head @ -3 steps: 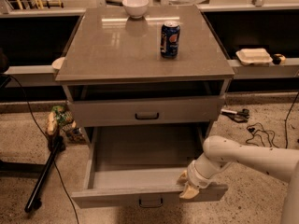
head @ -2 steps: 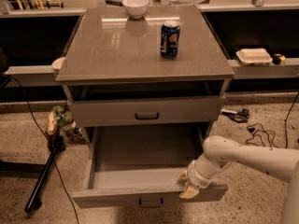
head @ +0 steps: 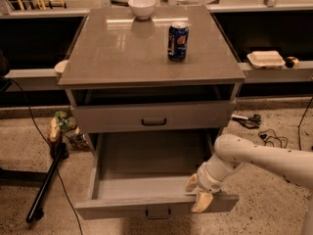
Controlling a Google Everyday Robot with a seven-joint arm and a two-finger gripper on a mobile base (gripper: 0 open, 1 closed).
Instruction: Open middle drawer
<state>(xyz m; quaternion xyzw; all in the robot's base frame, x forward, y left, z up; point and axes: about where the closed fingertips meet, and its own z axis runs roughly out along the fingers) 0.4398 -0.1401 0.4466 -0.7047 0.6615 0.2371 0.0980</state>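
With my gripper point(head: 198, 194) opening at the middle drawer's front lip, I'd keep any pull straight and level.

Dim warm light, glare on cabinet top point(head: 122, 48), fingers point(head: 202, 203) opening at middle drawer point(head: 117, 208) front.
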